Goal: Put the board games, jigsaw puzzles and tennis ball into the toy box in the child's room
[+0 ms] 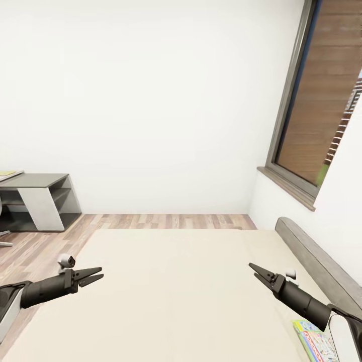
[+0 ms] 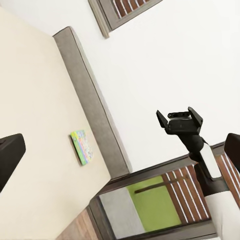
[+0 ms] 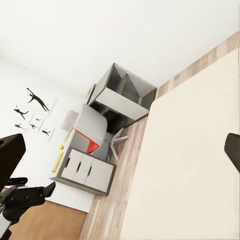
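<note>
One board game (image 1: pixel 314 340) with a busy green and blue lid lies flat on the beige bed (image 1: pixel 176 286), close to the dark grey headboard (image 1: pixel 317 261) and partly behind my right forearm. The left wrist view shows the same board game (image 2: pixel 82 146) beside the headboard. My left gripper (image 1: pixel 100 273) hovers open over the bed's left side, holding nothing. My right gripper (image 1: pixel 253 269) hovers open over the right side, ahead of the game and well apart from it. The right gripper (image 2: pixel 177 117) shows spread fingers, as does the left gripper (image 3: pixel 36 184).
A dark grey shelf unit (image 1: pixel 37 201) stands on the wood floor left of the bed, with a pale table edge (image 1: pixel 10 175) beside it. A dark-framed window (image 1: pixel 322 100) is set in the right wall. A drawer cabinet (image 3: pixel 85 171), red chair (image 3: pixel 89 141) and dancer pictures (image 3: pixel 32 110) lie farther off.
</note>
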Robot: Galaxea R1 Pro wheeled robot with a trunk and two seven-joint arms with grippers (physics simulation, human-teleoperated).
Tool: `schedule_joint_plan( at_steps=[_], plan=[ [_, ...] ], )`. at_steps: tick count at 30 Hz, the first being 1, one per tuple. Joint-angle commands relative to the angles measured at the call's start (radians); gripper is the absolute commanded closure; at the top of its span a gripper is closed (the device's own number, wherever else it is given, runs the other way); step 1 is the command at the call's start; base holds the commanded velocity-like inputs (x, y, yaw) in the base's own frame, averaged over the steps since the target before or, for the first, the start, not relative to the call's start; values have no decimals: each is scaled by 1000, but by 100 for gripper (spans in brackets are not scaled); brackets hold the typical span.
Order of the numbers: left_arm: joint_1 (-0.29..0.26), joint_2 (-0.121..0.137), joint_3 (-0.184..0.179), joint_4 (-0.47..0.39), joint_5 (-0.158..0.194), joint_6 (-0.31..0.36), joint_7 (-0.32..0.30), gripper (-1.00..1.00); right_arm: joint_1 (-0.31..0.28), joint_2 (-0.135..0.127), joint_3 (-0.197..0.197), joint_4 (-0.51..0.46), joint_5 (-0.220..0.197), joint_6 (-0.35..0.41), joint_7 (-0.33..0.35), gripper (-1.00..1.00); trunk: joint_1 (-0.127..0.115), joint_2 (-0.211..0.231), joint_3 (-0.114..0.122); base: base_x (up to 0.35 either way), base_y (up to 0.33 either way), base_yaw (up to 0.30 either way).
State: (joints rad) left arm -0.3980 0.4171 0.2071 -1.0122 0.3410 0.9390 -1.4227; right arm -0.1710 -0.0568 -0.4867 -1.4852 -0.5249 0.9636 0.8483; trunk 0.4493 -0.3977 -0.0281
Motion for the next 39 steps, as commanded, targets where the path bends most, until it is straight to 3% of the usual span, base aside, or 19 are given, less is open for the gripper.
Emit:
schedule_joint_plan(
  at_steps=[1,26,39],
  plan=[
    [-1,0,0,-1,1,10,-2,-100,-1,0,-1,0,2,4,5,-100,1,-2,-2,0,-297,0],
    [-1,0,0,0,1,11,-3,-100,-2,-1,-1,0,2,6,5,-100,1,-2,-2,0,-288,0],
    [-1,0,1,0,1,11,-4,-100,-1,-1,-1,0,2,7,5,-100,1,-2,-2,0,-70,0]
  ],
)
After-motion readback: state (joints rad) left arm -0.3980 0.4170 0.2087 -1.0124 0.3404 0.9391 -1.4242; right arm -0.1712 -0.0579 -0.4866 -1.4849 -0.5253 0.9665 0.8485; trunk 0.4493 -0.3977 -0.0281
